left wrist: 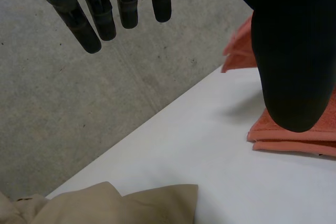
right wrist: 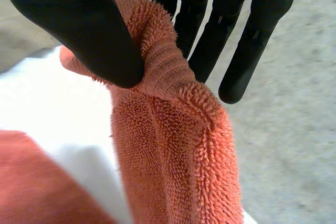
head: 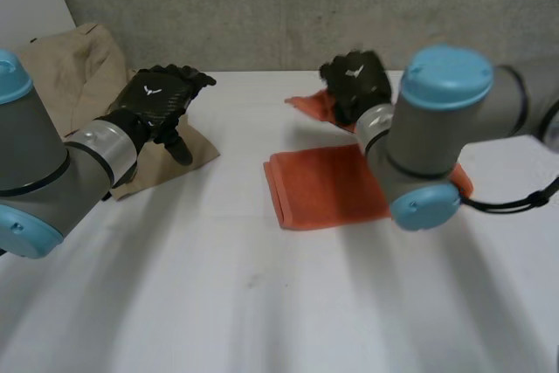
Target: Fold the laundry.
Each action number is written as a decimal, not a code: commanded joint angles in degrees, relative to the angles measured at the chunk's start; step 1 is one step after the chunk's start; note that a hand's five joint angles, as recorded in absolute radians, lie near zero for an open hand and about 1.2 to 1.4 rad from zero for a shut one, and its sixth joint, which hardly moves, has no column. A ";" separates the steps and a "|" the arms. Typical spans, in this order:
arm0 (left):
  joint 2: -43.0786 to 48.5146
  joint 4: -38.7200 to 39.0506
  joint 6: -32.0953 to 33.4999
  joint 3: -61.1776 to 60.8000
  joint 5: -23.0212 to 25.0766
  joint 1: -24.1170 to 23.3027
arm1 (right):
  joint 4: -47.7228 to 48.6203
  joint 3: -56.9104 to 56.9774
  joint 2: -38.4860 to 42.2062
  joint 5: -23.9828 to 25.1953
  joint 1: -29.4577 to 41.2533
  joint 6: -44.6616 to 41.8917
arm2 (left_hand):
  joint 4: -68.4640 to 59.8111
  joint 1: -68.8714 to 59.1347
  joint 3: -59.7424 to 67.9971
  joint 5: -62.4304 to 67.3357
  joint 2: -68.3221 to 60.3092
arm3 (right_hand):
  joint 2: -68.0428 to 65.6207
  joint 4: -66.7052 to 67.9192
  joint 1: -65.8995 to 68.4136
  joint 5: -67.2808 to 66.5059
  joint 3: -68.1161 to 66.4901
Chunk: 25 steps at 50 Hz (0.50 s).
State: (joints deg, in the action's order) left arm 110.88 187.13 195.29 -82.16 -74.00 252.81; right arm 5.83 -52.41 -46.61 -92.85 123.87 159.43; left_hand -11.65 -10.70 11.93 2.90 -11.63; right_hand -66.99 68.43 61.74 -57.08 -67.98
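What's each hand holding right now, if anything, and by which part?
The right hand pinches the orange towel by its far edge, between thumb and fingers. The left hand holds nothing, fingers straight, above the beige cloth.

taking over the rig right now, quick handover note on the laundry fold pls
Left hand: open, fingers straight, holding nothing, above the beige cloth.
Right hand: shut on the orange towel, pinching a far part of it between thumb and fingers and holding that part up.
Things: the orange towel lies mid-table, with stacked layers along one edge. The beige cloth sits rumpled at the far left of the table.
Done: the towel looks folded at least once.
Left: lay down the part the right hand holds to finish the towel. The beige cloth is not yet folded.
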 commanded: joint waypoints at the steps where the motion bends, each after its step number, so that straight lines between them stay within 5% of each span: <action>1: 0.13 0.08 0.01 0.07 0.00 -0.03 | 3.31 -9.55 3.01 4.16 2.86 -1.31 | 1.65 0.70 -1.93 -2.90 1.63 | -13.01 11.57 18.26 -12.92 -12.02; 9: 0.39 -0.01 0.01 -0.01 0.09 -0.03 | 5.86 -16.94 2.06 5.76 3.04 -4.12 | 1.65 0.70 -1.93 -2.90 1.63 | -11.15 9.72 16.41 -11.07 -10.16; 10: 0.31 0.08 0.01 -0.01 0.09 -0.03 | 5.86 -17.38 1.35 5.49 2.78 -4.21 | 1.65 0.70 -1.93 -2.90 1.63 | -0.31 -1.13 5.57 -0.23 0.68; 11: 0.39 0.08 0.01 -0.01 0.09 -0.12 | 5.69 -18.25 -0.48 5.40 1.91 -4.04 | 1.65 0.70 -1.93 -2.90 1.63 | 24.28 -25.71 -19.02 24.36 25.27; 14: 0.39 0.08 0.01 -0.01 0.09 -0.21 | 4.81 -19.31 -4.70 5.49 0.06 -2.99 | 1.65 0.70 -1.93 -2.90 1.63 | 56.99 -58.43 -51.74 57.08 57.98; 25: 0.22 -0.01 0.01 -0.10 0.18 -0.73 | -6.00 -20.37 -11.75 7.86 -12.15 -0.26 | 1.65 0.70 -1.93 -2.90 1.63 | 56.99 -58.43 -51.74 57.08 57.98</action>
State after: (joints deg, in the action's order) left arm 111.29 187.13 195.29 -82.18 -73.91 252.34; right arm 5.94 -72.78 -56.39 -86.72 118.90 158.70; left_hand -11.66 -10.70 11.93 2.90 -11.63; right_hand -11.78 11.95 12.72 -2.37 -11.87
